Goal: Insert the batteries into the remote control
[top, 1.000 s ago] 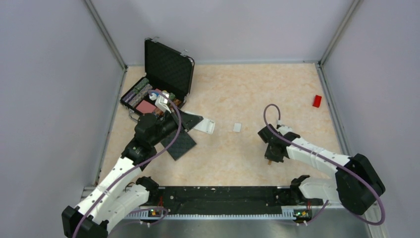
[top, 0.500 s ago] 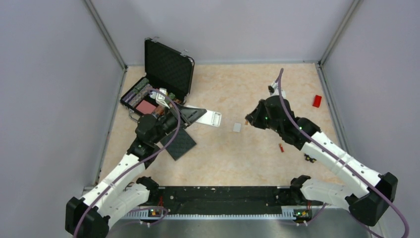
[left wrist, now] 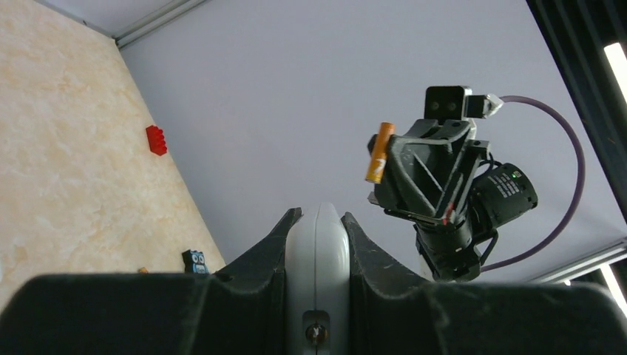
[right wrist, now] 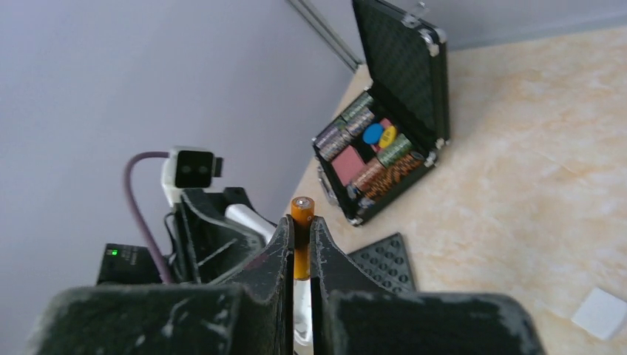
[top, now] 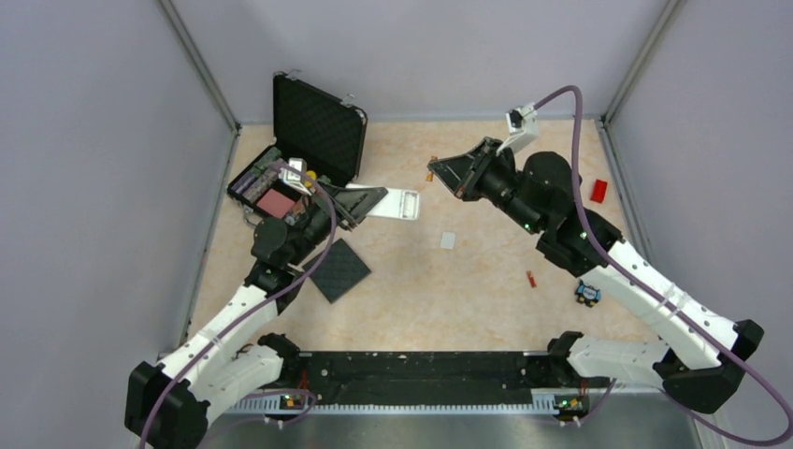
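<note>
My left gripper (top: pixel 372 199) is shut on the white remote control (top: pixel 399 203) and holds it off the table, its free end pointing right. In the left wrist view the remote (left wrist: pixel 318 251) sits edge-on between the fingers. My right gripper (top: pixel 445 174) is raised and shut on one orange battery (top: pixel 430 172), just right of the remote and apart from it. The battery (right wrist: pixel 301 220) sticks out past the fingertips in the right wrist view. It also shows in the left wrist view (left wrist: pixel 378 151). A second battery (top: pixel 530 278) lies on the table.
An open black case (top: pixel 301 154) of chips stands at the back left. A black studded pad (top: pixel 338 269) lies below the left gripper. A small white square piece (top: pixel 448 240), a red block (top: pixel 598 190) and a small blue-and-black toy (top: pixel 587 293) lie on the table.
My right arm has risen from low over the near table and swung back and slightly left with the battery, towards the remote. My left gripper has lifted the remote slightly farther back.
</note>
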You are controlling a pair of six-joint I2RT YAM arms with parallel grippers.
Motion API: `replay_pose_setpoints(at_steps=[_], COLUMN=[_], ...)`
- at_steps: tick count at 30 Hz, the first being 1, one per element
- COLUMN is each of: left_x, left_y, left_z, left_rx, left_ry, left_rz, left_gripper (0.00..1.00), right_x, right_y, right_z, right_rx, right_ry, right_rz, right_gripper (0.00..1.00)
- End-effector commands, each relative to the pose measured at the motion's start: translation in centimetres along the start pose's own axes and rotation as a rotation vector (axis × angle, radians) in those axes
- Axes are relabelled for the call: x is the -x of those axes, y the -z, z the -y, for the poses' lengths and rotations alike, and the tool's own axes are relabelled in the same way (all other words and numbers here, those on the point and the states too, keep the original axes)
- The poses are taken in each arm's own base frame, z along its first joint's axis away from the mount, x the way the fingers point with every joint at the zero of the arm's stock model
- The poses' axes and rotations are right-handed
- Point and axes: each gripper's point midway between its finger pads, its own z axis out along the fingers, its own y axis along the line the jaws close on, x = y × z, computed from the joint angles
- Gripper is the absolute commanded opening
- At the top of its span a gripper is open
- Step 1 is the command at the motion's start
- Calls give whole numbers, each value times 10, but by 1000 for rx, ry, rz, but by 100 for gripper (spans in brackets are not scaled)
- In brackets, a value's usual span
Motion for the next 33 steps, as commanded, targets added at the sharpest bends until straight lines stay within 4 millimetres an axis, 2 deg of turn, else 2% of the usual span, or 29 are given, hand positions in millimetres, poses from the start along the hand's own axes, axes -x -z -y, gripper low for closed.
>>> replay_pose_setpoints(at_steps=[1, 5, 9, 14, 25, 33], left_x=[25, 35, 39, 41, 45, 46], left_y=[-7, -10, -12, -12, -9, -11], left_z=[39, 36, 35, 37, 23, 24], left_rx=[-112, -103, -111, -123, -98, -126], left_ry=[-8, 58, 109, 155, 198, 214], left_rz=[96, 150, 171, 180, 224, 225], left_gripper=[0, 0, 0, 0, 0, 0], right_x=[22, 11, -5, -13, -9, -30], right_y=[-3, -11, -23, -32, -34, -46], right_z=[-48, -62, -60, -56, -46, -39], right_rx=[133, 136, 75, 21, -46, -63], right_ry=[30, 78, 122, 168, 241, 275], right_rz=[52, 33, 8, -5, 11, -58], right_gripper=[0, 0, 0, 0, 1, 2])
